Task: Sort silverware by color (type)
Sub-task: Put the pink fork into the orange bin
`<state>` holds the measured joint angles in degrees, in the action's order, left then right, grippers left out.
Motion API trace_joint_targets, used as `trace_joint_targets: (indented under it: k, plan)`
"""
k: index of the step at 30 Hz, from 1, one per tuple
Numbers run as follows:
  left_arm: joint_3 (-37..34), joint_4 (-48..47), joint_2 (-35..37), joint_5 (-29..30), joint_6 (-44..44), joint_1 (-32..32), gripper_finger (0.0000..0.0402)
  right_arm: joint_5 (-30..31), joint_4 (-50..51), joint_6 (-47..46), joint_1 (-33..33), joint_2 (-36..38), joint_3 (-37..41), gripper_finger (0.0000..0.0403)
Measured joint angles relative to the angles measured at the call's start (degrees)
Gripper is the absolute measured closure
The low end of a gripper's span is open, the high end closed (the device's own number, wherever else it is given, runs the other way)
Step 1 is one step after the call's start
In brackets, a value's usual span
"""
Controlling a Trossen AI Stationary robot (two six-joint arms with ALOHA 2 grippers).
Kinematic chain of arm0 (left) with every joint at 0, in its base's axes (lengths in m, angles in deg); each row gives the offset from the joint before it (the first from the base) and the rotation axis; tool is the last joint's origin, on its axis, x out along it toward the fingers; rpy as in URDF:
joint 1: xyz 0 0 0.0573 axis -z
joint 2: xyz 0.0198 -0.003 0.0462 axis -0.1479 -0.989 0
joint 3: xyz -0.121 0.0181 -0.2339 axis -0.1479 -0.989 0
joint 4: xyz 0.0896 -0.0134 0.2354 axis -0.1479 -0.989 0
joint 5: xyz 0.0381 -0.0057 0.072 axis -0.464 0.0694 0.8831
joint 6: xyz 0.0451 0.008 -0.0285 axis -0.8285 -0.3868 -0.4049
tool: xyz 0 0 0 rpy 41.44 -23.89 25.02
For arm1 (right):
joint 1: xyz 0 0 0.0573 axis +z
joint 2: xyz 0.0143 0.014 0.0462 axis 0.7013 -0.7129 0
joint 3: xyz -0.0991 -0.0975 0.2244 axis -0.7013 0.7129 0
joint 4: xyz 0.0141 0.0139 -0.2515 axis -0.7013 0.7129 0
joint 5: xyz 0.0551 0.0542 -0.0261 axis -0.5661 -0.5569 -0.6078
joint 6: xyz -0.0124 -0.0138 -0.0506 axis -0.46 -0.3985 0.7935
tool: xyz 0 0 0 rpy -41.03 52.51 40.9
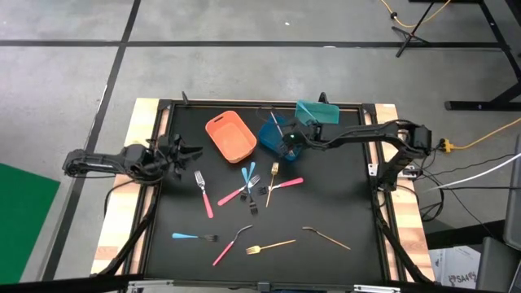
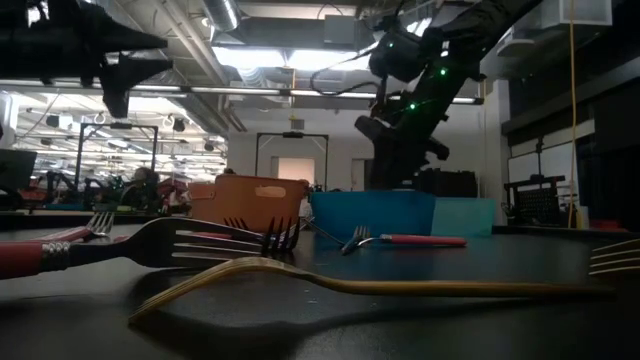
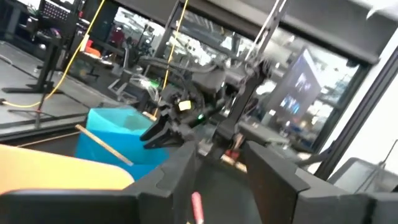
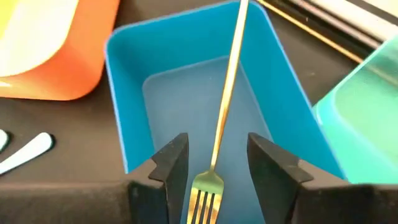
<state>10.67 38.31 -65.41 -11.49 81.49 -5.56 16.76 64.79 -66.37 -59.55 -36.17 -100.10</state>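
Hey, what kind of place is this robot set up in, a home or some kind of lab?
Most likely a robotics lab or workshop, not a home: the black work table stands on a bare concrete floor, yellow cables trail past it, and exposed ceiling pipes run over more equipment racks behind.

I see three bins in a row along the far side of the table, and the middle bin has one fork leaning inside it, its handle resting against the rim. My right gripper hangs over that middle bin, while my left gripper sits at the table's left edge, well apart from the bins. The rest of the silverware lies scattered on the table nearer to me, a cluster in the centre just before the bins and others along the near side
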Motion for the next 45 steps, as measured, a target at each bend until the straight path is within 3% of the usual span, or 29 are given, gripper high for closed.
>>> trace_joint_targets:
  k: [7, 16, 23, 29, 36, 45]
  plan:
    - [8.2, -7.7, -5.3, 0.2, 5.9, 0.0, 0.0272, 0.0, 0.1, 1.8, 0.0, 2.5, 0.0, 0.0248]
    - [22.7, -17.6, -21.7, 0.2, 12.7, 0.0, 0.0274, -0.1, 0.9, 4.8, 0.0, 3.0, -0.1, 0.0248]
    - [36.7, -36.9, -34.4, -2.5, 31.5, 0.0, 0.0274, -0.1, 1.9, 6.4, 0.0, 3.0, -0.1, 0.0248]
    - [44.2, -53.5, -44.5, -11.7, 50.0, 0.0, 0.0274, -0.1, 1.8, 7.7, 0.0, 3.0, -0.1, 0.0248]
    - [44.5, -54.0, -55.4, -23.4, 52.6, 1.5, 0.0274, -0.1, 1.8, 10.3, 0.0, 3.0, -0.1, 0.0248]
    - [44.5, -45.1, -68.9, -25.9, 53.3, 8.5, 0.0274, -0.1, 1.8, 11.2, 0.0, 3.0, -0.1, 0.0248]
